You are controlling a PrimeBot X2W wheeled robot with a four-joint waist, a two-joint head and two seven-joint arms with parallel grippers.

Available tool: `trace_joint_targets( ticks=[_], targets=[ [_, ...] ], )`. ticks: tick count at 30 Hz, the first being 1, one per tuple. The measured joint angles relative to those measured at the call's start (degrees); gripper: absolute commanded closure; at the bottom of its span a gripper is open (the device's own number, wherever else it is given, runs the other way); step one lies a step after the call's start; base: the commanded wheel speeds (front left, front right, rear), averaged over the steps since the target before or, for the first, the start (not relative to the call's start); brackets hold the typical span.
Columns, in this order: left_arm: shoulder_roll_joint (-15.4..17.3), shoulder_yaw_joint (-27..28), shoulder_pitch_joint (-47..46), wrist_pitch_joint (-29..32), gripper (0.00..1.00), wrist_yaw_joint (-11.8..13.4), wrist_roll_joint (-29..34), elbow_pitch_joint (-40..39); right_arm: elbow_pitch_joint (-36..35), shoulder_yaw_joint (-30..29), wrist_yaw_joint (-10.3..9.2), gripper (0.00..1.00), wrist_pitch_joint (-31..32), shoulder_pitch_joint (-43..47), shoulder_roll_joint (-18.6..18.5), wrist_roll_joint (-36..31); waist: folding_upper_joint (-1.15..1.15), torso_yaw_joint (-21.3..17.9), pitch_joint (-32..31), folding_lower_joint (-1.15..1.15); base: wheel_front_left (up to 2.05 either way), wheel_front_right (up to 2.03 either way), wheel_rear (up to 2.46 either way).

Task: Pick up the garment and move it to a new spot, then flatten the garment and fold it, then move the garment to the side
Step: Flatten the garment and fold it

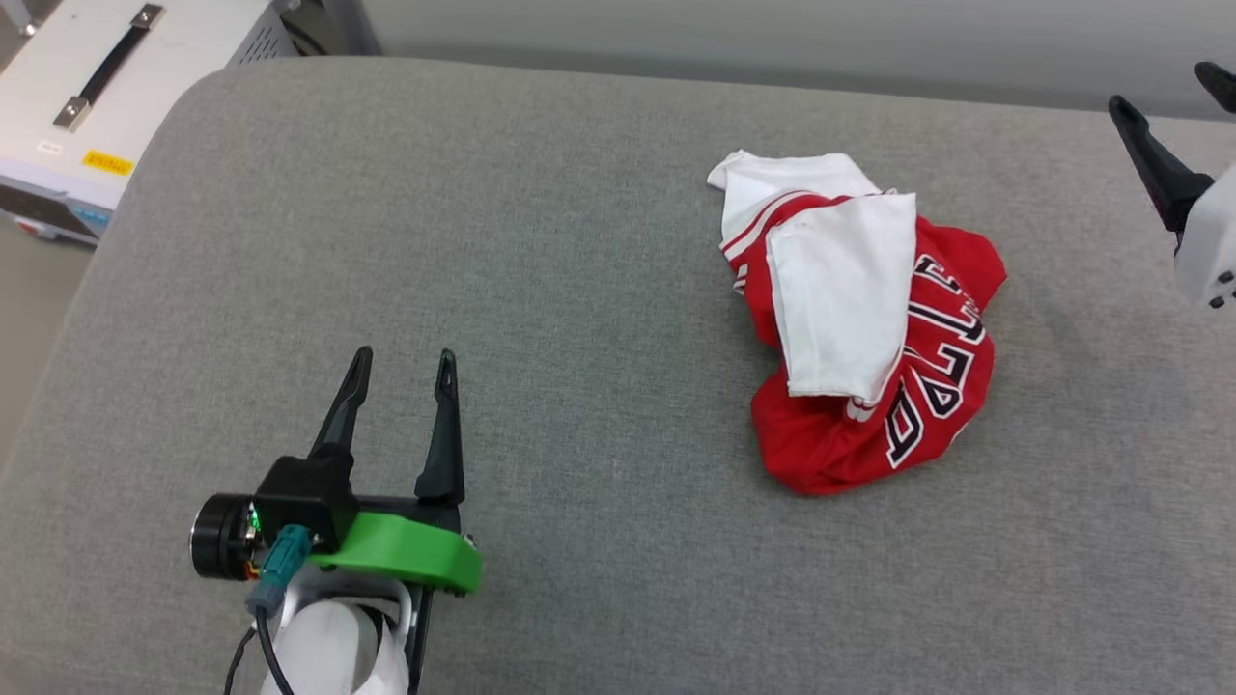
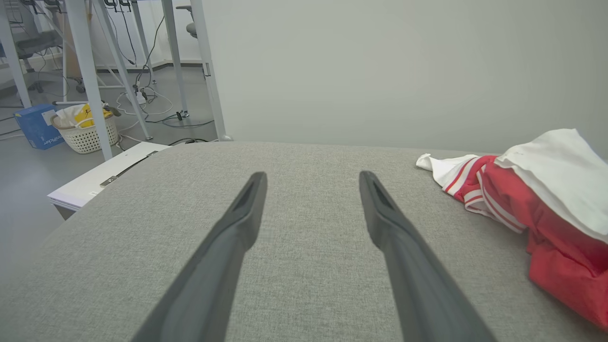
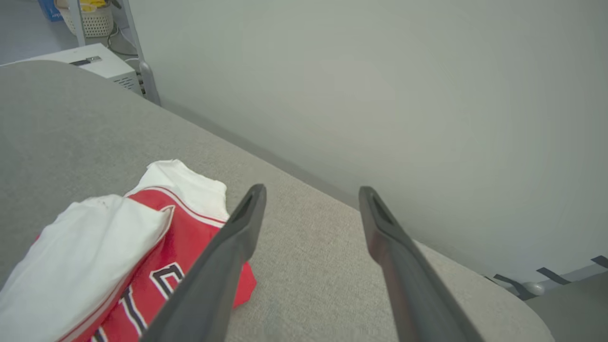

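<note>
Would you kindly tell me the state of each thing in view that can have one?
shirt, crumpled in a heap, not folded, nothing holding it
left tool, open, empty, apart from the shirt
right tool, open, empty, apart from the shirt
basket, holding yellow and white things

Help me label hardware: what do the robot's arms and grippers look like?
The left gripper has two long tapering black fingers, a curved green bracket, a teal plug with black cable, and a white forearm. The right gripper shows matching black fingers on a white housing.
</note>
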Motion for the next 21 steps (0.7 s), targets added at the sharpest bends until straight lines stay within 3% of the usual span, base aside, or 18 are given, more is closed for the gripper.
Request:
trace_joint_targets(
  ticks=[5, 10, 21],
  targets=[
    [-0.1, -2.0, -2.6, 0.0, 0.0, 1.1, -1.9, -1.4, 1.5, 11.7, 0.0, 0.0, 16.5, -7.6, -5.5, 11.0, 0.0, 1.6, 4.0, 0.01, 0.0, 0.0, 0.0],
    [-0.1, -3.5, -4.4, 0.0, 0.0, 2.1, -3.2, -2.6, 3.2, 18.7, 0.0, 0.0, 25.4, -13.4, -6.9, 16.4, 0.0, 3.3, 7.6, 0.01, 0.0, 0.0, 0.0],
    [-0.1, -5.6, -6.4, 0.0, 0.0, 3.5, -4.4, -3.2, 9.8, 30.5, -0.01, 0.0, 29.3, -16.4, -5.6, 18.8, 0.0, 7.3, 13.5, 0.01, 0.0, 0.0, 0.0]
  ],
)
